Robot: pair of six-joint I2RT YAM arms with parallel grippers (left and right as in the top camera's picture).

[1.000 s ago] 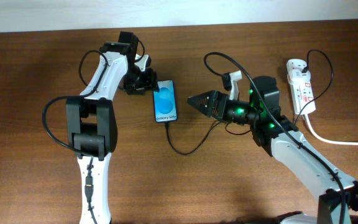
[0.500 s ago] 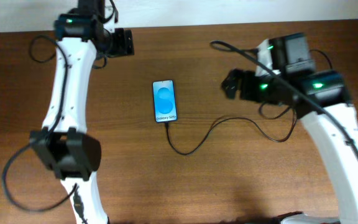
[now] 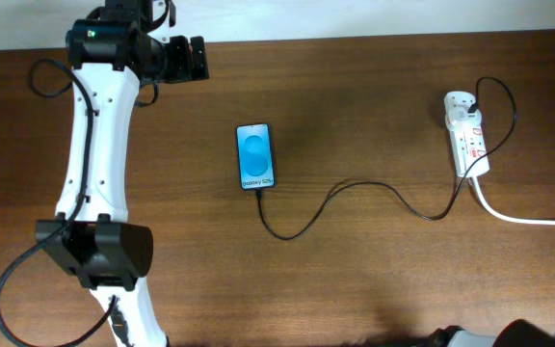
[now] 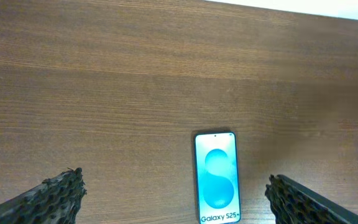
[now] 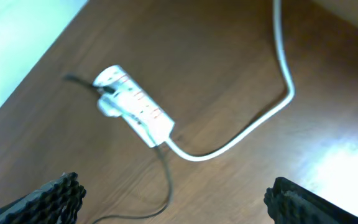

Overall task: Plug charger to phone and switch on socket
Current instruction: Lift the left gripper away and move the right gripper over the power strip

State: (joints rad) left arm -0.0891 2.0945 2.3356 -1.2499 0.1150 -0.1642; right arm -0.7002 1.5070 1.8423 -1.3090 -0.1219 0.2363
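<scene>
Left gripper (image 4: 173, 190) hangs with fingers spread wide and empty, the phone (image 4: 216, 177) lying screen-up on the table (image 4: 104, 74) just ahead of it, nearer its right finger, its closest end cut off by the frame edge; right gripper (image 5: 173, 193), equally wide and holding nothing, looks down on the socket (image 5: 135, 107) ahead to its left, a thick white cord (image 5: 253, 124) trailing away. Only the overhead view shows the charger (image 3: 355, 189) meeting that hidden phone end and curving across to the socket, with the right gripper outside its frame
</scene>
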